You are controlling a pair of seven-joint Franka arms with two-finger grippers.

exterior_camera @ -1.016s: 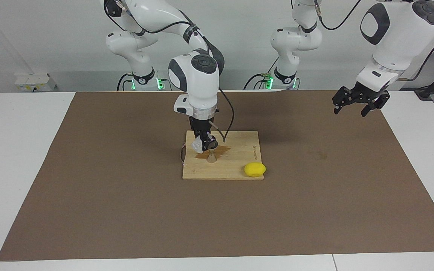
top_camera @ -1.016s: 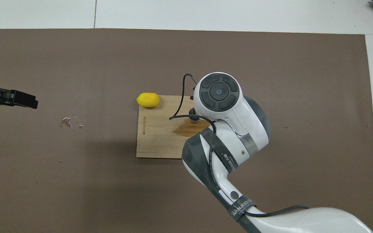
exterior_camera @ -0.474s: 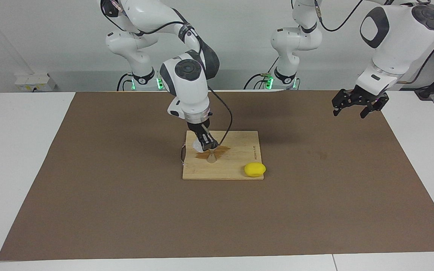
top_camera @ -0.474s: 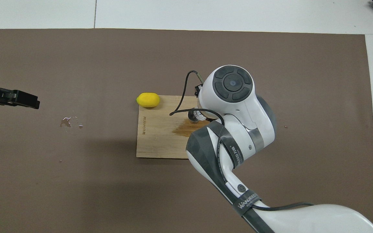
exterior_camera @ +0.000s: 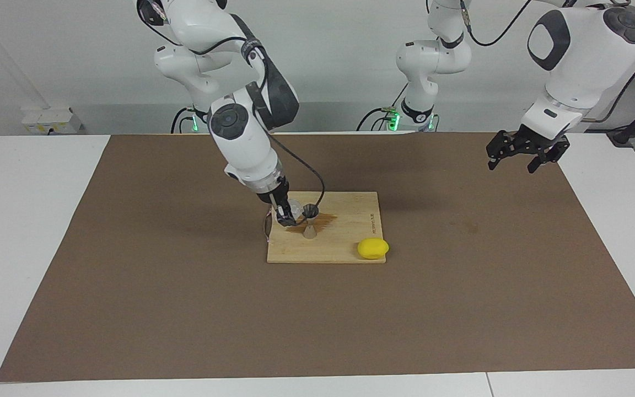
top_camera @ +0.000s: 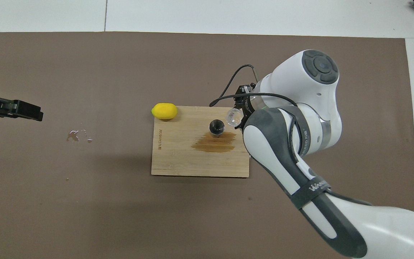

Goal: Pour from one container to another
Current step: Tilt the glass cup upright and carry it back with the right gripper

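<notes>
My right gripper point(exterior_camera: 285, 216) point(top_camera: 242, 116) is shut on the small clear glass cup point(exterior_camera: 294, 208) point(top_camera: 233, 117). It holds the cup low over the wooden board point(exterior_camera: 350, 245) point(top_camera: 178, 158), close beside the metal jigger point(exterior_camera: 310, 221) point(top_camera: 216, 127), toward the right arm's end. The cup's mouth faces roughly upward. The jigger stands upright on the board, its dark top open, at the edge of a wet brown stain point(exterior_camera: 323, 221) point(top_camera: 214, 142). My left gripper point(exterior_camera: 521, 160) point(top_camera: 27, 110) waits open and empty, in the air over the mat at the left arm's end.
A yellow lemon point(exterior_camera: 373, 248) point(top_camera: 164, 110) lies at the board's corner, farther from the robots than the jigger and toward the left arm's end. A few drops of liquid point(top_camera: 77, 135) sit on the brown mat under the left gripper.
The right gripper stayed about where it was, close by the jigger, while its wrist turned, turning the cup back up. The left arm stayed put.
</notes>
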